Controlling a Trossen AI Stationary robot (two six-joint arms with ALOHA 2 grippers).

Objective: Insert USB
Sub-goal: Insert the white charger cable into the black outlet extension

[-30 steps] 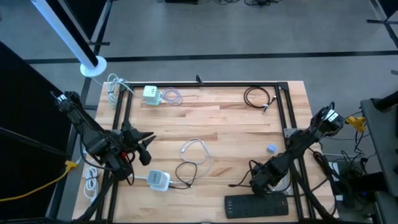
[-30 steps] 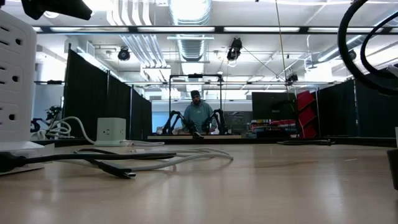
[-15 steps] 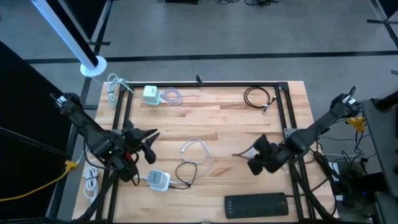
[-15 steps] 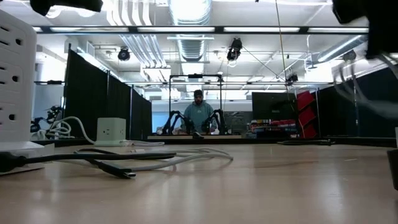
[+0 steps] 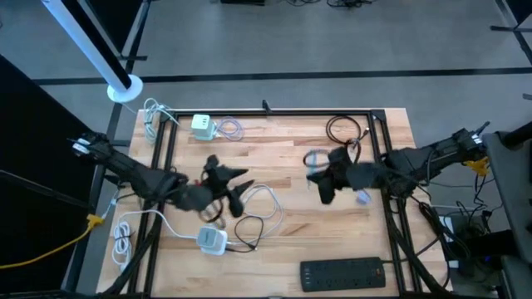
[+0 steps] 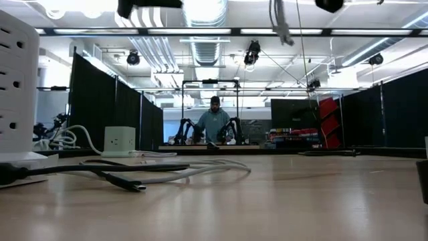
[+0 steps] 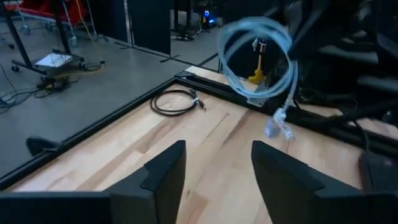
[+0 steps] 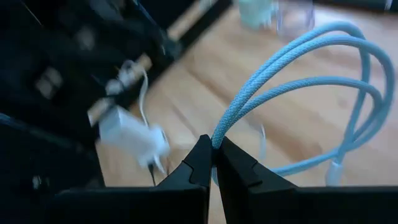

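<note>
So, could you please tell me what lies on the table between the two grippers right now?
In the high view, bare wood and part of a white cable lie between the open left gripper and the right gripper, whose fingers are shut on the light blue cable.

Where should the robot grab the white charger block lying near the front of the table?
Probably from straight above, by the two long sides of the white charger block. It lies flat on the table, and a white cord and a black cable leave its ends, so the sides look freest. The open left end effector is nearest.
</note>
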